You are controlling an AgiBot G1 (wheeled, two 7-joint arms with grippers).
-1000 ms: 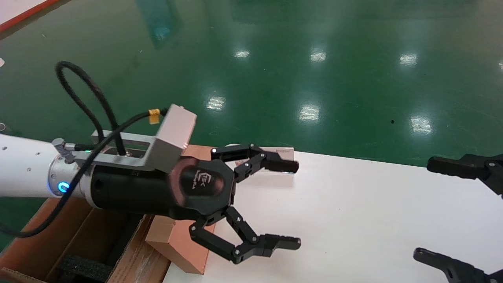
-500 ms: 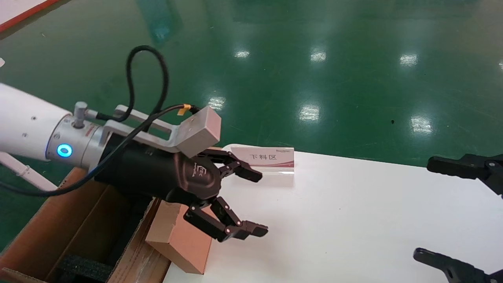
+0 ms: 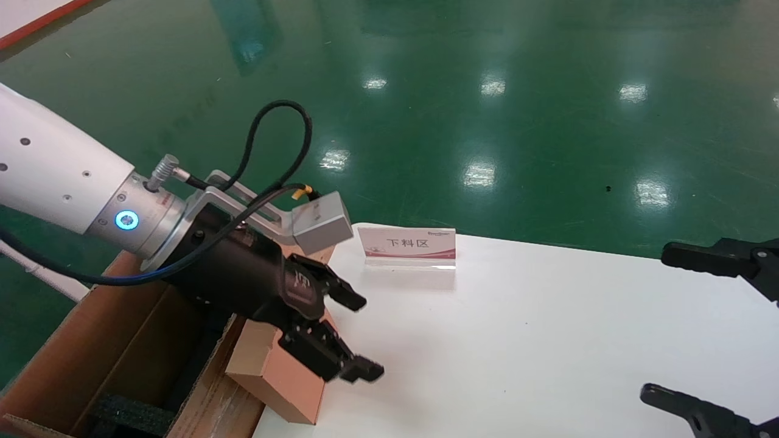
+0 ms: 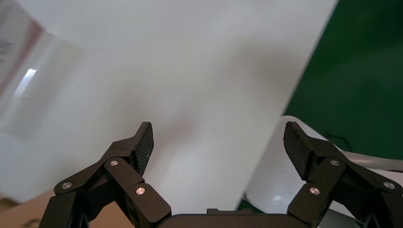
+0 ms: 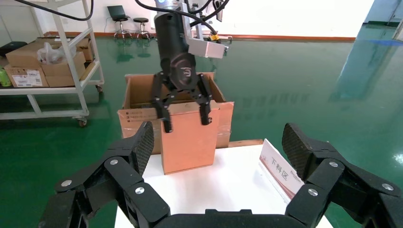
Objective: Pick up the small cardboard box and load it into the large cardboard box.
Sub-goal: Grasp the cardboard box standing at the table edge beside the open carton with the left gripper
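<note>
Approach step: left gripper (image 3: 359, 334) spread wide, empty, above small box (image 3: 277, 377) standing on table (image 3: 548, 340) edge beside large box (image 3: 91, 359). Next: lower, straddle box, close. Right gripper (image 3: 700, 328) idle, open, far side.

The table's sign card (image 3: 406, 246) reads "下料区" in black.

A white table (image 3: 548, 340) stands on a glossy green floor (image 3: 487, 109). A small acrylic sign (image 3: 406, 245) with Chinese characters and a red stripe sits near the table's far edge. In the right wrist view, a metal shelving cart (image 5: 57, 90) holds cardboard cartons (image 5: 33, 66); office chairs (image 5: 128, 26) stand by the far wall.
</note>
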